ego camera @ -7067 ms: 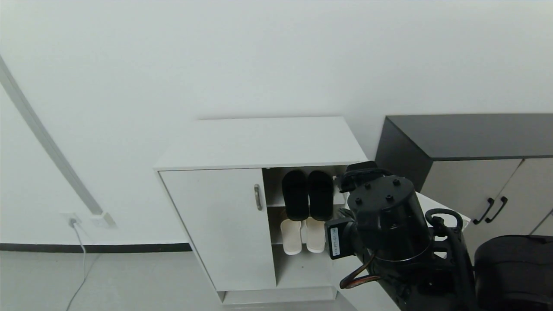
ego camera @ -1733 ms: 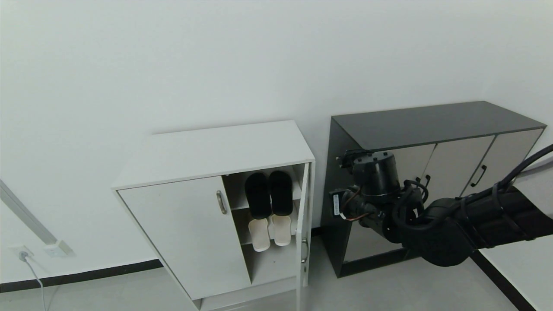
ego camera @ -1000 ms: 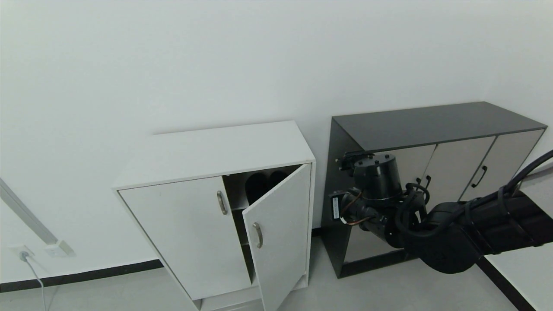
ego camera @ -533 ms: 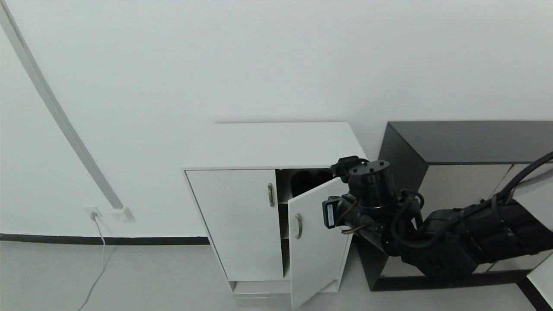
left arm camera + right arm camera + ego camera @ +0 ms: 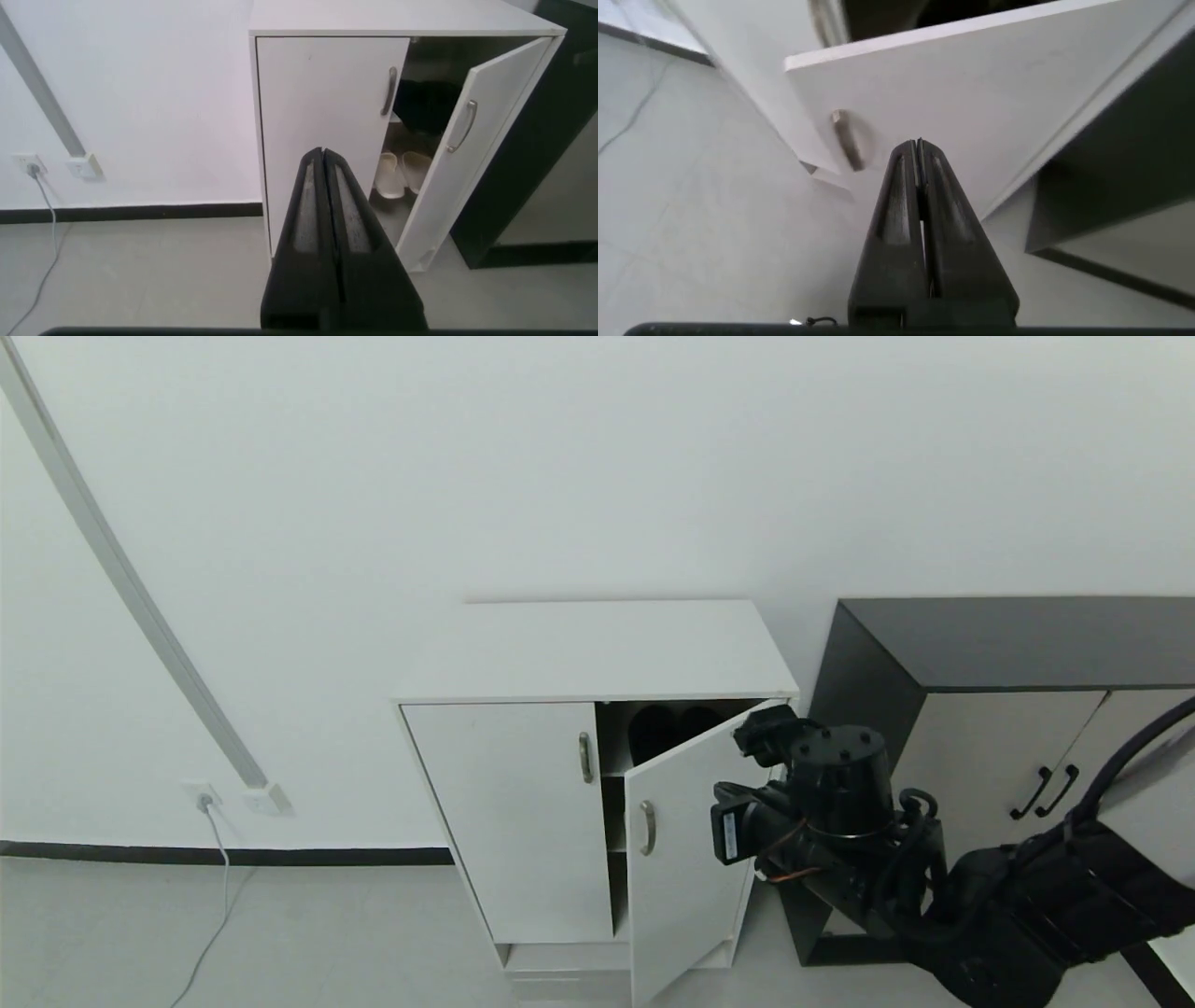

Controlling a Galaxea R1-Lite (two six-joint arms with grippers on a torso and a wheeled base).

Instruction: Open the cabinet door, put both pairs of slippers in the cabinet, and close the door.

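Observation:
The white cabinet [image 5: 597, 649] stands against the wall with its left door [image 5: 509, 812] closed and its right door [image 5: 686, 859] standing about half open. The black slippers [image 5: 672, 726] show on the upper shelf through the gap. In the left wrist view the black slippers [image 5: 425, 101] lie above the white slippers [image 5: 402, 173], behind the right door [image 5: 481, 173]. My right arm [image 5: 840, 784] hangs beside the door's outer face. My right gripper [image 5: 920, 147] is shut and points at that face near the handle [image 5: 845, 140]. My left gripper [image 5: 323, 154] is shut, well back from the cabinet.
A dark cabinet [image 5: 1008, 635] with grey doors stands right beside the white one, close behind my right arm. A wall socket with a cable [image 5: 210, 812] and a slanted trim strip [image 5: 121, 569] lie to the left. Bare grey floor [image 5: 280, 943] spreads in front.
The right door swung from wide open to about half open while the camera turned. In the last half second my right arm dropped lower and rightwards, off the door's top corner.

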